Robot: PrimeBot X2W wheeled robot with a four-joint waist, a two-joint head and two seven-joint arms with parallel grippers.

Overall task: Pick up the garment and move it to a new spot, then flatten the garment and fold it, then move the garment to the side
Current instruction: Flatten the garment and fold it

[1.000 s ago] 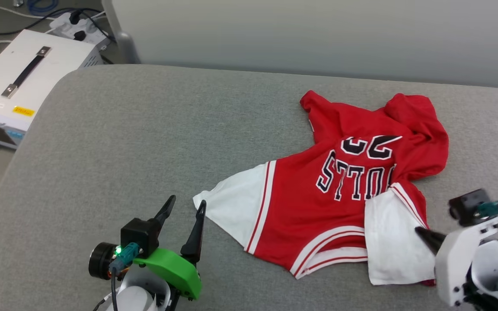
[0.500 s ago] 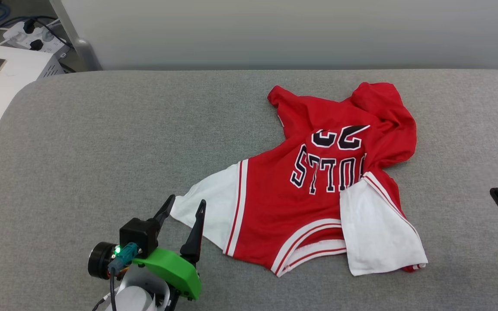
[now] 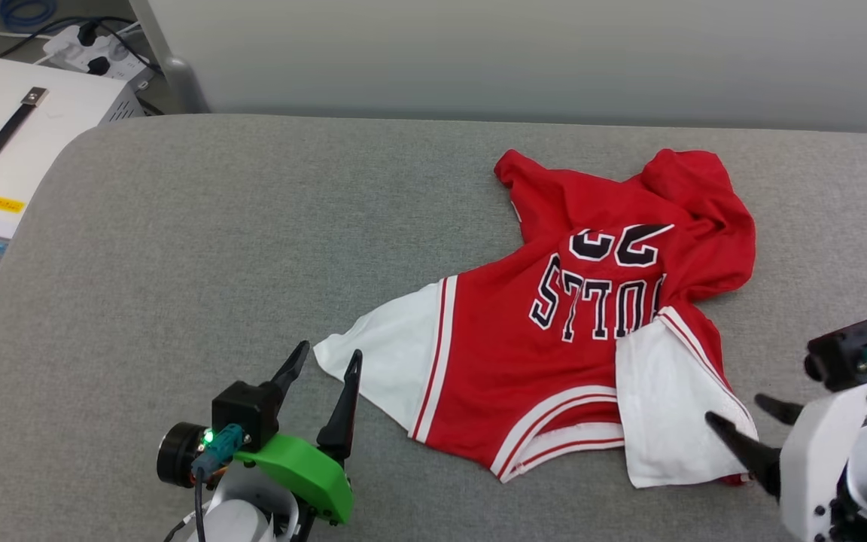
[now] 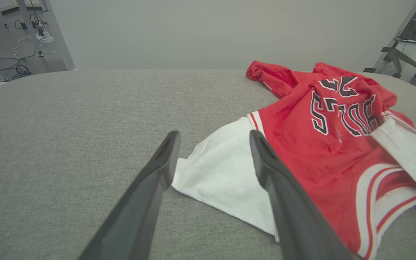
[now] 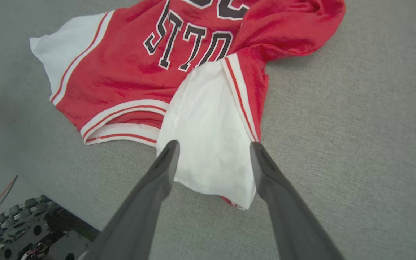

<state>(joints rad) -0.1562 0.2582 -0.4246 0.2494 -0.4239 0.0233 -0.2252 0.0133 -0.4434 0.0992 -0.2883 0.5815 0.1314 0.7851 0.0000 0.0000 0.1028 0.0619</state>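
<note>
Nearest me, my left gripper [image 3: 330,351] sits low on the left with its fingers spread and nothing between them, the tips just short of the left sleeve [image 3: 388,354]. In its wrist view that white sleeve corner lies right ahead of the open gap. On the right, my right gripper [image 3: 734,408] is also spread wide and holds nothing. From its own wrist view the fingers straddle the near end of the right sleeve [image 5: 211,144], though I cannot tell whether the tips touch the cloth.

The garment [image 3: 539,339] lies crumpled on the right half of the grey pad [image 3: 177,263], collar end near me. The right sleeve is folded over the red body, with the lettering [image 3: 599,301] upside down beyond it. Its far part is bunched into a red hump [image 3: 704,203].

My worry is closing on sleeves alone. A thin single layer could slip out, or I lift only the arms and the bunched far end drags on the pad and twists further. Coming down too deep could push the fingertips into the soft pad and pinch it with the cloth. Uneven lifts would skew the shirt.

Far left, a white box [image 3: 19,128] stands off the pad, well clear
</note>
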